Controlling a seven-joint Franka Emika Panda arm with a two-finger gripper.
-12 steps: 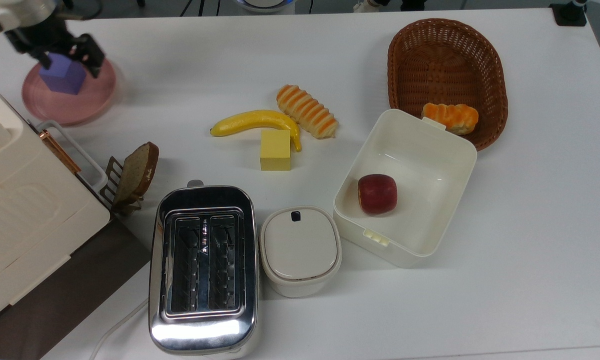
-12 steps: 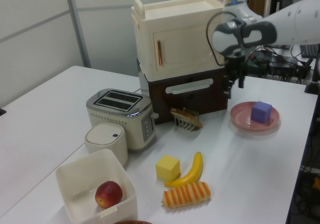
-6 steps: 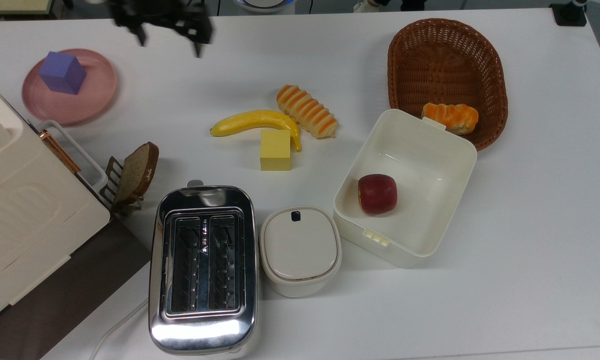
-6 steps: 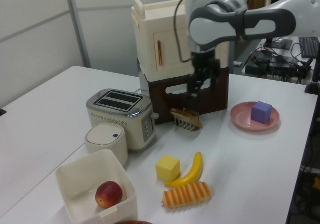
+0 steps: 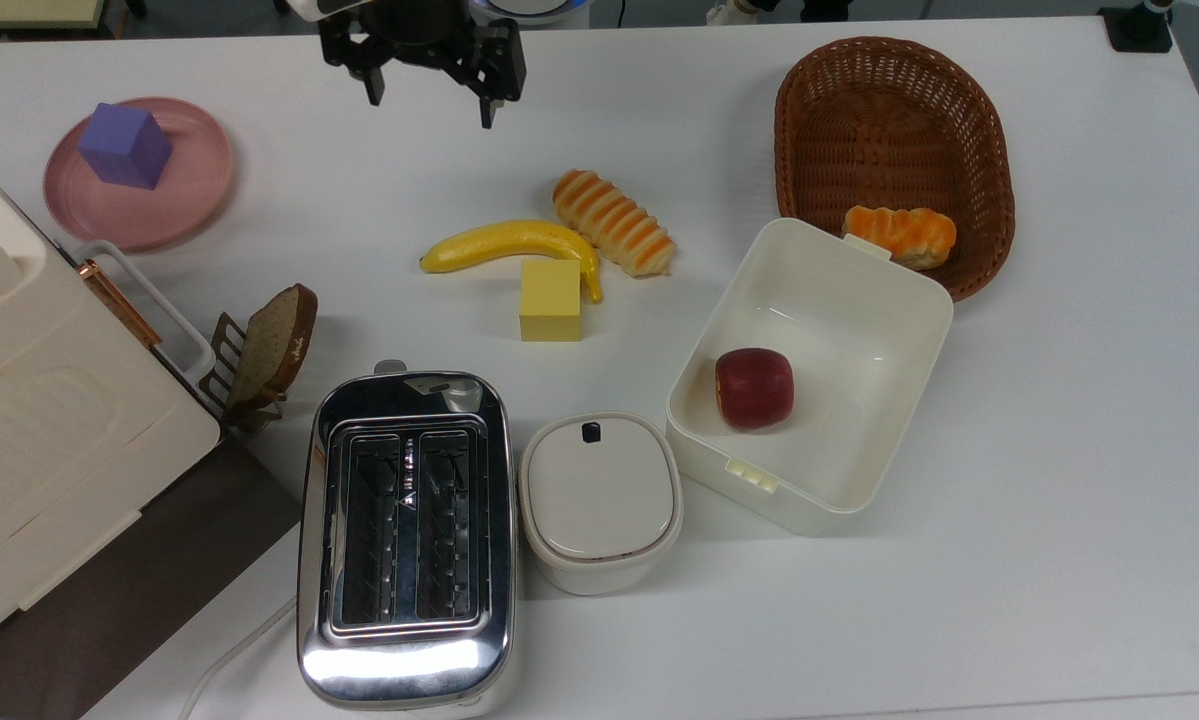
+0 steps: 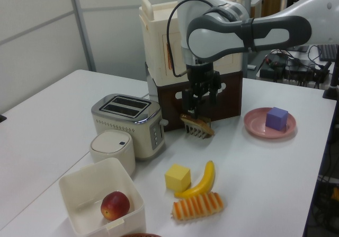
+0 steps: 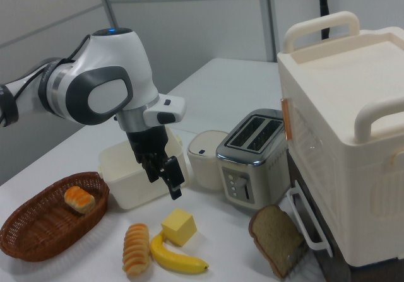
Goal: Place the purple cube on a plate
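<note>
At the top view's left, the small matte blue-purple cube [image 5: 124, 146] sits flat on the round dusty-pink plate [image 5: 194, 200], inside the raised rim and toward the plate's left half; in the left view the same cube [image 6: 276, 118] rests squarely on the plate [image 6: 255, 124] near the desk's far edge. Judged from this, the placing is done and what remains is a clean retreat.

Further right in the top view, the black two-finger claw [image 5: 429, 95] hangs above bare white desk [image 5: 1059, 450], well apart from the plate, its fingers spread and holding nothing. The right view shows the claw [image 7: 165, 180] raised above the pale yellow cube [image 7: 178, 226] and the yellow banana [image 7: 177, 258].

To finish well, the arm should stay high and keep the fingers apart, so nothing is brushed. The likeliest hazards lie below and right of it in the top view: the banana [image 5: 507, 245], the striped orange bread roll [image 5: 614, 222] and the yellow cube [image 5: 550, 300]. A return toward the plate would risk nudging the settled cube.
</note>
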